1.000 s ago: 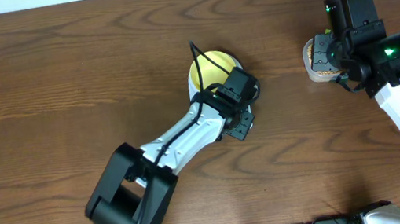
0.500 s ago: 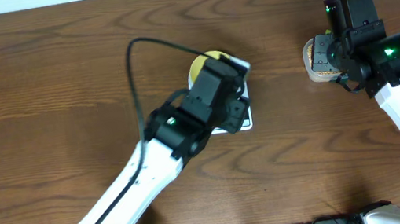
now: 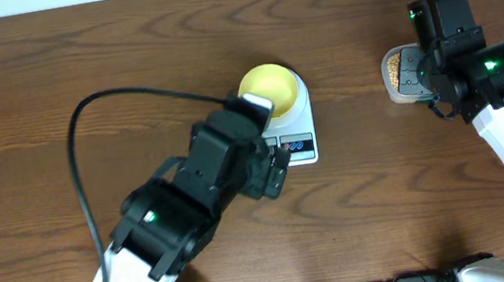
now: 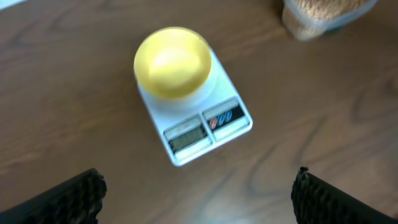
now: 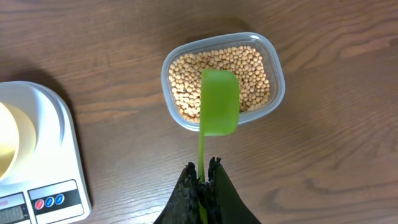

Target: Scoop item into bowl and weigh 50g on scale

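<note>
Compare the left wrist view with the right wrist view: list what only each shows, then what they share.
Only the left wrist: the whole bowl sitting on the scale, and the left fingers spread wide with nothing between them. Only the right wrist: the green scoop clamped in the right fingers, its head over the beans, and the clear tub in full outline. Both: the scale, its red and blue buttons, part of the tub of beans, the wooden table. The right wrist catches only the bowl's edge.
</note>
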